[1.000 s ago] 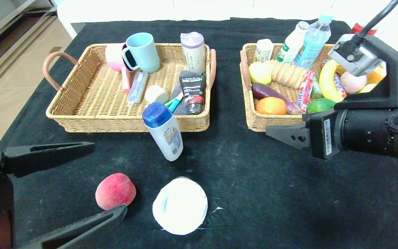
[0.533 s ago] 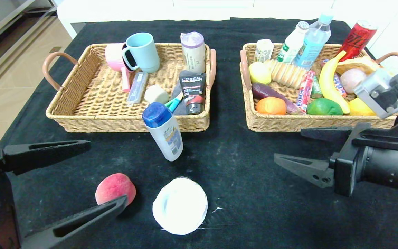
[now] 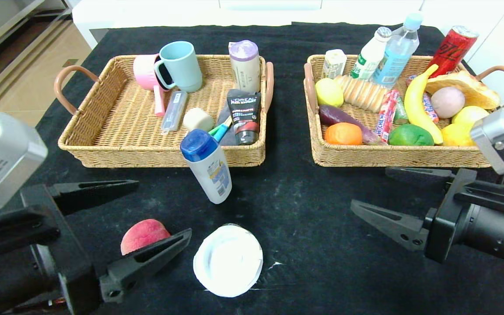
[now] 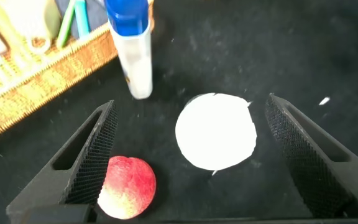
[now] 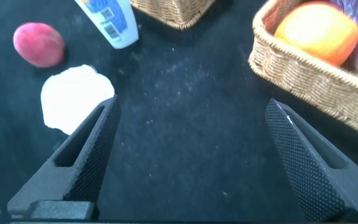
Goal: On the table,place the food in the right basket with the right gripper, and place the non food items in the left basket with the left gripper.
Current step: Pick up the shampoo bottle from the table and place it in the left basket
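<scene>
White dish [image 3: 228,260] — lies flat on the table [image 3: 313,227], near edge, just right of the peach [image 3: 142,235] and apart from it. Looks thin, light, rigid plastic; a shallow round with a low rim. Judged awkward: little height to catch, likely to skid on the cloth. Best hold is probably across the rim, one finger either side, squeezing gently so it does not flip.

Bottle [image 3: 208,166] — white, blue cap, standing behind the dish with its cap against the front wall of the left basket [image 3: 103,153]. Smooth and rounded, likely light; take it across the body below the cap, not on the label end where it may tip.

Peach — left of the dish, soft-skinned, round; wants a light, wide grip about its middle.

Left tool [image 3: 155,218] — jaws spread wide, well above the table, the peach partly behind its near finger and the dish just right of the gap. In the left wrist view the dish [image 4: 216,130] sits between the fingers, the peach [image 4: 127,186] well below them, partly hidden by one.

Right tool [image 3: 403,197] — jaws wide apart, holding nothing, well right of the dish, just in front of the right basket [image 3: 365,158].
</scene>
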Controlling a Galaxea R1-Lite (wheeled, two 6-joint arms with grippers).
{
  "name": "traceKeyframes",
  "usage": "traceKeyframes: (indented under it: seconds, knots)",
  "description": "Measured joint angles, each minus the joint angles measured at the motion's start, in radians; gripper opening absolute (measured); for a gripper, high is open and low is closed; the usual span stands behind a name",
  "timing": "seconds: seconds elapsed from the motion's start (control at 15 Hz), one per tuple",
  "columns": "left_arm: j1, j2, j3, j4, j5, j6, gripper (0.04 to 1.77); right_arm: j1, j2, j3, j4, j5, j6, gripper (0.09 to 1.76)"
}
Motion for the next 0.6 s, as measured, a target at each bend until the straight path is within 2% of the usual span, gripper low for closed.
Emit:
traceKeyframes:
  seconds: [0.13, 0.27, 0.6]
  knots:
    - [0.0, 0.039, -0.014, -0.001, 0.062, -0.04, 1.72, -0.002, 0.004, 0.016, -0.007, 0.0, 0.001, 1.7]
    - [0.0, 0.08, -0.029, -0.022, 0.087, -0.077, 1.72, -0.002, 0.009, 0.023, -0.008, -0.001, 0.0, 1.7]
    - [0.0, 0.197, -0.008, -0.2, 0.133, -0.107, 1.72, 0.015, 0.015, 0.029, -0.01, -0.003, -0.002, 1.7]
